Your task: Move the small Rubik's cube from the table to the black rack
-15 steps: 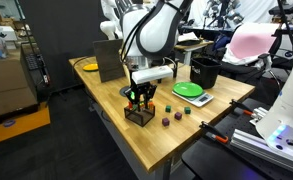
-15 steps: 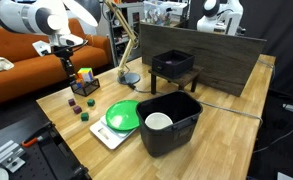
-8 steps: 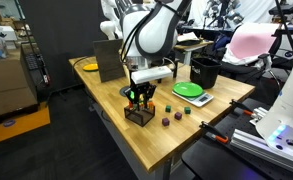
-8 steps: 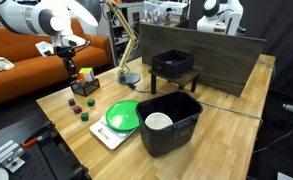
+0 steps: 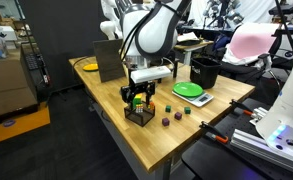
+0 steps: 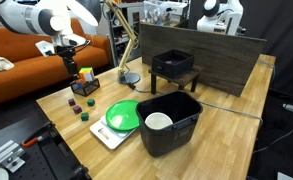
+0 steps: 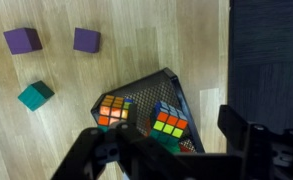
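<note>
The black rack [image 7: 176, 85] is a low wire frame near the table's front edge, seen in both exterior views [image 5: 139, 115] [image 6: 84, 86]. Two Rubik's cubes rest in it. One cube [image 7: 114, 110] lies to the left. The small Rubik's cube [image 7: 168, 121] lies between my fingers, with a gap on each side. My gripper [image 7: 166, 138] hangs open just above the rack [image 5: 138, 98] [image 6: 70, 66], touching neither cube. The cubes show as a coloured spot [image 6: 85, 74] in an exterior view.
Two purple blocks [image 7: 22, 39] [image 7: 85, 39] and a teal block [image 7: 35, 94] lie on the wood beside the rack. Farther along are a green plate [image 6: 123, 116], a black bin [image 6: 176, 135] holding a white bowl [image 6: 159, 122], and a black stand [image 6: 188, 78].
The jaws have spread apart and let go of the small Rubik's cube, which now rests in the rack. The arm has barely moved.
</note>
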### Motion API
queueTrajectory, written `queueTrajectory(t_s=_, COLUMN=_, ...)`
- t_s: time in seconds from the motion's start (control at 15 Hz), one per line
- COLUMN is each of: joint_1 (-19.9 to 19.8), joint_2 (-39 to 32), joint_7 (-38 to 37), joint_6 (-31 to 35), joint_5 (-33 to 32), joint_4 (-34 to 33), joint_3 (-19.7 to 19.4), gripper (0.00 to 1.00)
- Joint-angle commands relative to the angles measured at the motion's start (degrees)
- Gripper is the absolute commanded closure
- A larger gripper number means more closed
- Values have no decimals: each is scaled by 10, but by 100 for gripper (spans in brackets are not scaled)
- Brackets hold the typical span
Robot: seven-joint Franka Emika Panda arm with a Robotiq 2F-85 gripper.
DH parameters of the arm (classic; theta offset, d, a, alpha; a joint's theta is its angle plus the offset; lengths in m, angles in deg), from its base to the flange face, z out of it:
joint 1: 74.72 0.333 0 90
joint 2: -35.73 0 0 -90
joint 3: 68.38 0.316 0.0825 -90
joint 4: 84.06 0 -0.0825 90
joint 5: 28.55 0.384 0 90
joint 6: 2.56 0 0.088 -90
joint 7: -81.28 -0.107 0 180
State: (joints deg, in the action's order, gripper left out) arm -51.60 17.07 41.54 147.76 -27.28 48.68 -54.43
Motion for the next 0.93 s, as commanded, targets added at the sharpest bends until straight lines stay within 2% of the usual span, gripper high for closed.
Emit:
queueTrajectory(t_s=0.0, joint_1=7, joint_2=9, joint_7=11, joint_6=5, joint_5=7, joint_4=-1, joint_3=-1, gripper=0)
queueTrajectory(t_s=0.53, joint_1=39, joint_2=44, joint_7=-1, joint_6=-8, joint_5=4, joint_4=-13, joint_3=24, gripper=0)
queueTrajectory(t_s=0.87, joint_1=52, joint_2=98, joint_7=-10, joint_6=-21, joint_5=21, joint_4=-9, joint_3=55, gripper=0)
